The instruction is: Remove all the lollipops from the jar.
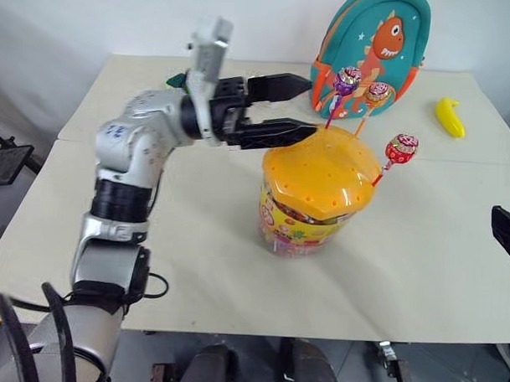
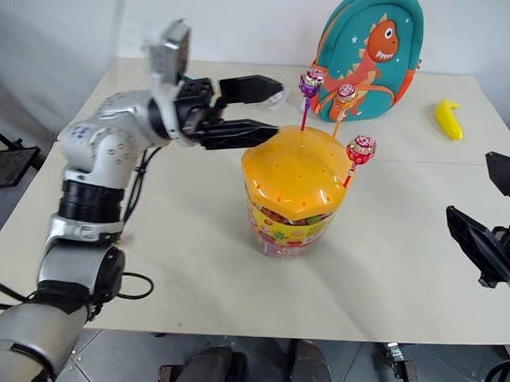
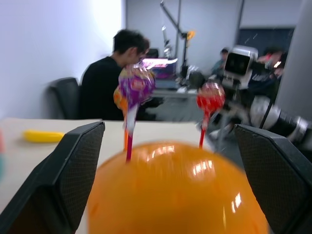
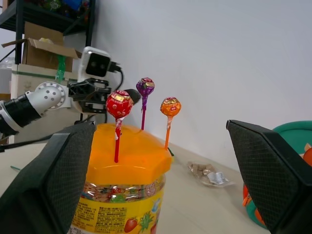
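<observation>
Jar (image 1: 309, 205) mid-bench (image 1: 194, 256), three lollipops (image 1: 348, 79) upright in orange lid. Left gripper (image 1: 293, 105) beside lid's far-left edge, jaws wide, empty. Right gripper (image 2: 489, 212) well right, jaws wide, empty.

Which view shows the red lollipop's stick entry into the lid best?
Right wrist view: red lollipop stands unblocked, its stick meeting the orange lid in plain sight. Both eye views show it at the lid's right edge, leaning outward. Left wrist view has it blurred behind the dome.
</observation>
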### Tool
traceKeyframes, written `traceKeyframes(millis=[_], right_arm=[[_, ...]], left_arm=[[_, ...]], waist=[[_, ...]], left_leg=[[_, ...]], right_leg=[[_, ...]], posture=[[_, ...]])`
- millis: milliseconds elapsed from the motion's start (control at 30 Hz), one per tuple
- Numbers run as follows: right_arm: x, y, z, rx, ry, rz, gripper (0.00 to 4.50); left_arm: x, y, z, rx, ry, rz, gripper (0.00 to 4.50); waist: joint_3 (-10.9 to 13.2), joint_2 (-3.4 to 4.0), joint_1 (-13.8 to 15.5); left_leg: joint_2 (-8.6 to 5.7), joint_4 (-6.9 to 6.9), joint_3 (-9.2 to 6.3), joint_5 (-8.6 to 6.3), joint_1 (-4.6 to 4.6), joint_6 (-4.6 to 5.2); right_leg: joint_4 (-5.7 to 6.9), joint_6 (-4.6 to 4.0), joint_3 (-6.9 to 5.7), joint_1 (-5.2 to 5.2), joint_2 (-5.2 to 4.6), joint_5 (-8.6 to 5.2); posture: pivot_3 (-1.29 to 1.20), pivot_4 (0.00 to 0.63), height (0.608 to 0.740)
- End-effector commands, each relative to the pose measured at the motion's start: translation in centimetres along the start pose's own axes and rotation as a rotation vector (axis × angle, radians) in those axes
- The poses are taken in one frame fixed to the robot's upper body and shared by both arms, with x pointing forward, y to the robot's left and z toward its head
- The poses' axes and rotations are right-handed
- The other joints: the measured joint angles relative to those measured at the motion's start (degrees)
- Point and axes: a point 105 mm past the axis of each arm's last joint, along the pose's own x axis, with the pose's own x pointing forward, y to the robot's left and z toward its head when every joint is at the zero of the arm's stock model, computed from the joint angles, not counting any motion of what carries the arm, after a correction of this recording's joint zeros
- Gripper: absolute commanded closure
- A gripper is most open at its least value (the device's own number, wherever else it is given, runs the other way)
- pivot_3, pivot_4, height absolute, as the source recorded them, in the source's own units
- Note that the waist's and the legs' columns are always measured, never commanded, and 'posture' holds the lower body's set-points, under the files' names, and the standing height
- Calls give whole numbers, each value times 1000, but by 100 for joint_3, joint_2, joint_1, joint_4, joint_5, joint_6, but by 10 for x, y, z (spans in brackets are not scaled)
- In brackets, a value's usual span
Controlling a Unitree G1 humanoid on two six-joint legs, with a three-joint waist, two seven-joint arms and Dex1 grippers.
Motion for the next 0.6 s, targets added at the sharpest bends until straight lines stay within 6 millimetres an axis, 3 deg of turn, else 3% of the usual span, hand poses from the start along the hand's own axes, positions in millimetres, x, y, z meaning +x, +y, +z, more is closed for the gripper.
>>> traceKeyframes(millis=[33,100,200,467,600], right_arm=[[0,7,-1,-7,9,10,0],[-1,9,-2,-1,8,3,0],[-1,12,-4,6,6,-5,0],[-3,12,-6,20,18,-3,0],[0,11,-9,35,22,18,0]], left_arm=[[15,15,4,37,42,51,18],[21,18,4,40,40,53,18],[29,19,7,28,32,27,607],[33,12,7,3,33,-18,3081],[32,9,20,-5,-27,-14,4348]], waist=[[0,0,15],[0,0,17],[0,0,26],[1,0,28],[1,0,20]], left_leg=[[0,1,0,0,0,0],[-2,1,1,0,0,0],[-2,1,1,0,-1,0],[-1,1,-2,0,-3,0],[-1,1,-3,0,-3,0]], right_leg=[[0,0,0,0,0,0],[-3,1,2,1,-1,0],[-4,1,1,1,-1,1],[-7,1,-1,1,-1,0],[-7,1,0,1,-1,0]], posture=[[0,150,740],[0,150,740],[0,150,740],[0,150,740],[0,150,740]])
